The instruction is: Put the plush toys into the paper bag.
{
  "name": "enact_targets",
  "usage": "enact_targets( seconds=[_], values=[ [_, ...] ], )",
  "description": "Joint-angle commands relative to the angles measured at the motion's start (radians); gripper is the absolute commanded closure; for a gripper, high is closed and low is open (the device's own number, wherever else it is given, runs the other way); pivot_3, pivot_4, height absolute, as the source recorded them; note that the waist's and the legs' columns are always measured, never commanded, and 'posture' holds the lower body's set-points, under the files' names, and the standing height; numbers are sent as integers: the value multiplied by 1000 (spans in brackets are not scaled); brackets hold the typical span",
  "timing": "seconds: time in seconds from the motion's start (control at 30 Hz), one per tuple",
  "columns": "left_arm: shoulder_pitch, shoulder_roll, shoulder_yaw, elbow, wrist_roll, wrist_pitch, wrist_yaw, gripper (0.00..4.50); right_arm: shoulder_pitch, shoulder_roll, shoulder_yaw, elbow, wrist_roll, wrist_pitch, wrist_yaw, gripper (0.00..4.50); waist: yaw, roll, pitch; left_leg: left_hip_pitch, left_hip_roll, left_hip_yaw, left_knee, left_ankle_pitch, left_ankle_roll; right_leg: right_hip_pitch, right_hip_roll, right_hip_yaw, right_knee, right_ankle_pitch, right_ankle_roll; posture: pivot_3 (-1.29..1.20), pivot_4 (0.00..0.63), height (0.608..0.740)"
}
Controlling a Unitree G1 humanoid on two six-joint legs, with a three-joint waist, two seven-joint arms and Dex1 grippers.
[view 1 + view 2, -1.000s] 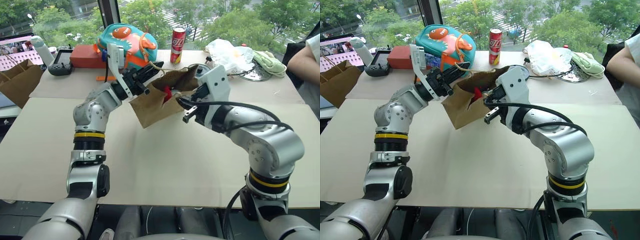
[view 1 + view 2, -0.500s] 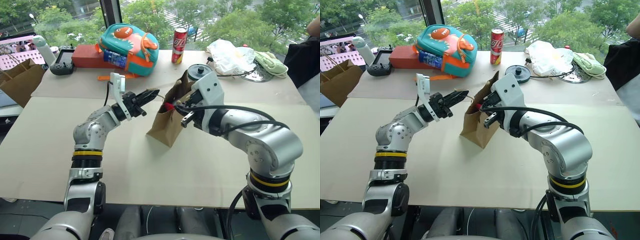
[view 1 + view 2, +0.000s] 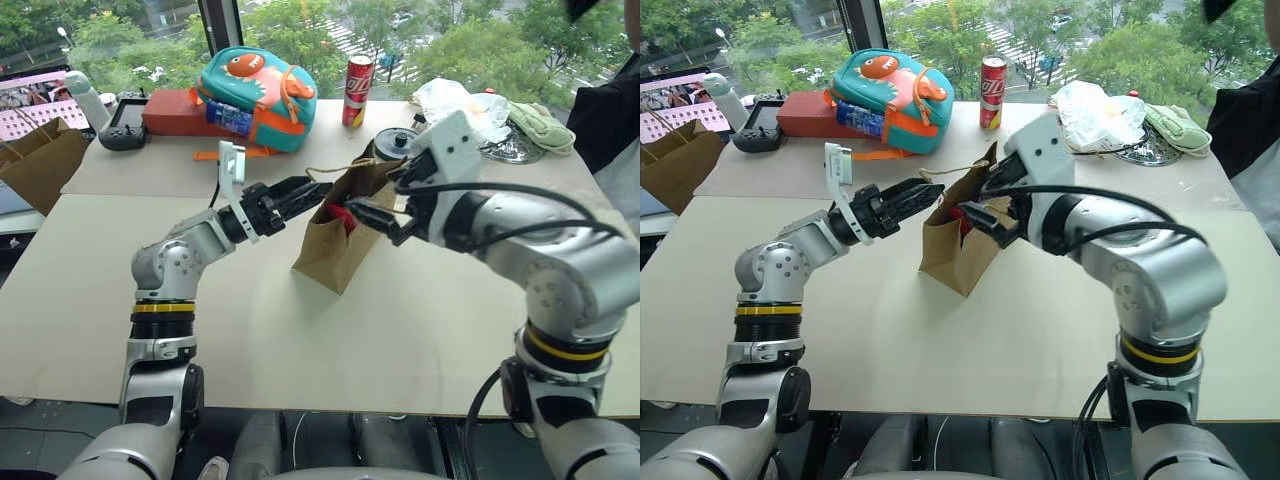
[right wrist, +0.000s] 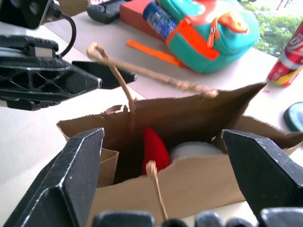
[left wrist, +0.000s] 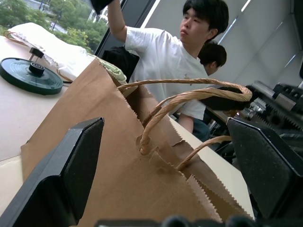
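1. Two plush toys sit inside our small brown paper bag [image 3: 335, 245], which stands on the tan table [image 3: 300, 350] between our arms; the red chili [image 4: 155, 150] and a pale grey rounded toy [image 4: 194, 150] are both visible through its open mouth.
2. Our left gripper [image 3: 308, 190] hangs just beside the bag's upper left edge, fingers spread wide, holding nothing (one twine handle [image 5: 189, 97] loops across the gap between them).
3. Our right gripper [image 3: 372, 214] hovers at the bag's mouth from the other side, also spread wide and empty.
4. We judge that both grippers flank the rim because they were steadying the bag upright; with both toys inside, the task looks essentially finished.
5. Behind the bag, well apart, lie a teal dinosaur backpack [image 3: 255, 85] and a red soda can [image 3: 356, 90].
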Motion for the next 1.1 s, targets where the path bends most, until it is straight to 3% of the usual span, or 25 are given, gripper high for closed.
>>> enact_targets(
  seconds=[0.03,0.23,0.4,0.47,0.7,0.8,1.1],
  values=[
    [-6,35,22,-49,-27,2,-16,22,-11,-36,-113,-81,125,-27,93,52,0,0,0,0,0,0,0,0,0,0,0,0,0,0,0,0,150,733],
    [83,96,-7,-126,14,-24,-36,22,34,-49,-214,-89,251,-33,130,52,-1,0,0,1,0,0,0,0,0,0,0,0,0,0,0,0,150,733],
    [228,151,-57,-288,72,-77,-36,0,209,-85,-235,-128,349,-43,177,1459,1,0,0,1,0,0,-1,0,0,1,0,0,-1,0,0,0,150,733],
    [252,162,-71,-299,99,-113,-38,0,262,-123,-184,-128,327,-65,176,2293,6,0,0,-1,0,1,0,0,0,0,-1,1,-1,0,0,0,150,733],
    [259,177,-156,-252,230,-264,-62,0,295,-190,45,-36,164,-184,110,4488,2,0,0,2,-1,2,0,2,-2,2,-1,1,-2,0,-1,0,150,733],
    [254,170,-177,-236,253,-292,-69,0,282,-213,166,25,58,-244,82,4488,0,0,0,1,0,2,0,2,-2,2,-1,1,-2,0,-1,0,150,733],
    [237,147,-229,-217,298,-324,-75,0,110,-59,299,204,-71,-297,-3,4488,1,0,0,0,0,2,-1,2,-2,0,-1,1,-2,0,-1,0,150,733]
  ],
)
